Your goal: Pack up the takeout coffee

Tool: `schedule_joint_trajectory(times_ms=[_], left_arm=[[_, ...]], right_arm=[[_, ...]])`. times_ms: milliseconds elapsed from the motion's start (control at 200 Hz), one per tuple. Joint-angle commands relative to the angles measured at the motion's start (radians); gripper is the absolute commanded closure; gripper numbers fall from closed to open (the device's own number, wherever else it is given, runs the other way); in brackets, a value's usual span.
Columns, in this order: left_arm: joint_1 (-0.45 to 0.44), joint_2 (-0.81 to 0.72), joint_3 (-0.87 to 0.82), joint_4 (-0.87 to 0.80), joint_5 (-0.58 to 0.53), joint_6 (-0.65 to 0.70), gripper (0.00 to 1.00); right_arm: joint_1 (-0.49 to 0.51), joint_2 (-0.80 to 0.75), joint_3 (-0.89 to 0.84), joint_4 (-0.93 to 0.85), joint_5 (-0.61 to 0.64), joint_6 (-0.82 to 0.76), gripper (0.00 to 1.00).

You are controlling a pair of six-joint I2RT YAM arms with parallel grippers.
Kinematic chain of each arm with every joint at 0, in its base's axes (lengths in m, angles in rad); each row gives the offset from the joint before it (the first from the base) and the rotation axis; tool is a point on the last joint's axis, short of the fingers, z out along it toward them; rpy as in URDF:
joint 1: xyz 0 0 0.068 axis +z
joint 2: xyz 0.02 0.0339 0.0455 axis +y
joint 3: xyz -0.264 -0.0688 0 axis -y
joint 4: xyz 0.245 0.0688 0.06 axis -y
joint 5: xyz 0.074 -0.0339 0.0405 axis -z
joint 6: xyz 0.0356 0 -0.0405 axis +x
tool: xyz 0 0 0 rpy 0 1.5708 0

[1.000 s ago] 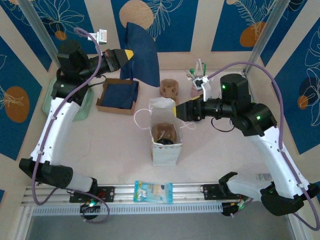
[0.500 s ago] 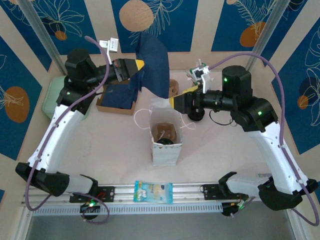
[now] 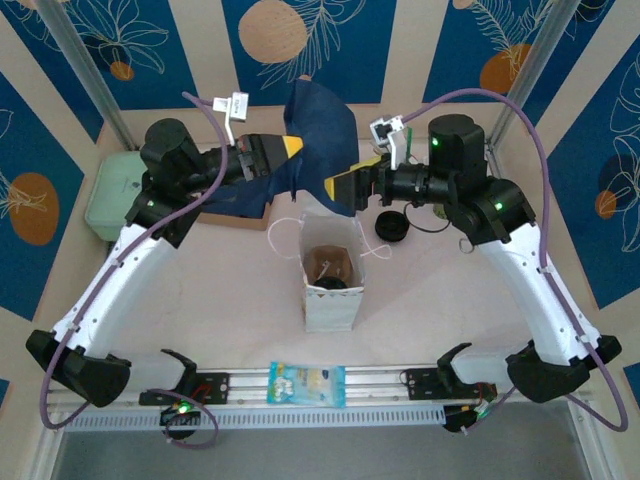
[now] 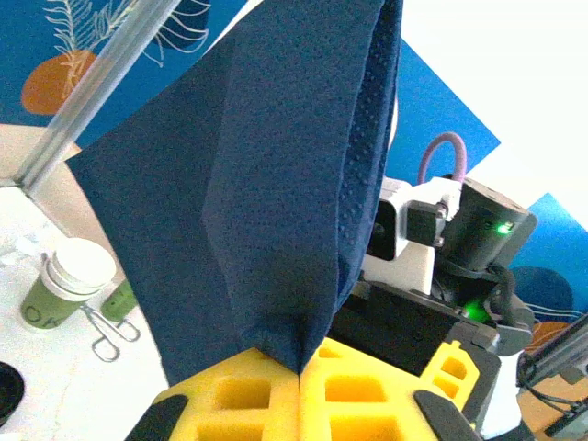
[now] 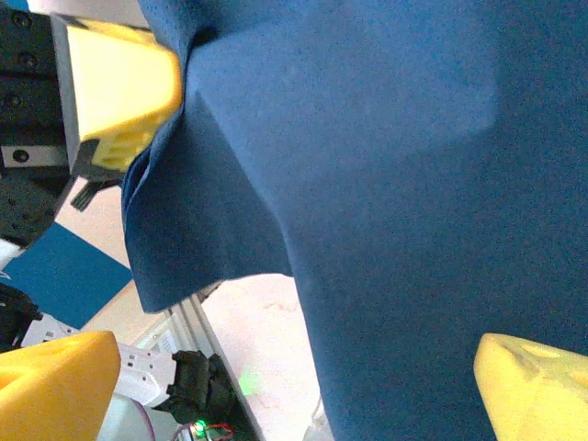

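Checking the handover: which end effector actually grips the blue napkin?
The left end effector, pinched shut on a corner of the blue napkin; the right end effector is open.

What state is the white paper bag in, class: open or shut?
Open. From above, the bag stands upright with its mouth spread wide, and a brown object shows inside.

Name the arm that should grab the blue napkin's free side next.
Probably right. The right claw is open with the napkin hanging between its fingers; the left claw is shut on the napkin's corner, so busy.
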Motion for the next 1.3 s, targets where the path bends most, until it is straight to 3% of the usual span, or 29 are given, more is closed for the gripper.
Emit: schedule_joint_trajectory(times_ms=[0,425,530,615,800,951,1296], left_arm=[[-0.019,-0.017,-0.016,0.117,0.018,-0.054,1.00],[-0.053,-0.022,-0.055,0.225,0.035,-0.133,1.00],[-0.056,-0.024,-0.076,0.261,0.032,-0.161,1.00],[-0.059,-0.025,-0.088,0.286,0.034,-0.180,1.00],[-0.062,-0.032,-0.099,0.297,0.037,-0.189,1.00],[-0.065,-0.035,-0.115,0.308,0.041,-0.198,1.00],[-0.074,-0.033,-0.148,0.327,0.052,-0.209,0.99]], right_arm=[[0.005,0.020,0.033,0.033,-0.033,0.011,0.01],[0.007,0.043,0.028,0.094,-0.043,0.028,0.00],[0.007,0.041,0.028,0.108,-0.040,0.031,0.05],[0.007,0.036,0.023,0.123,-0.035,0.033,0.12],[0.007,0.015,0.004,0.161,-0.021,0.042,0.43],[0.007,-0.001,-0.010,0.184,-0.024,0.044,0.61],[0.008,-0.013,-0.029,0.214,-0.049,0.053,0.87]])
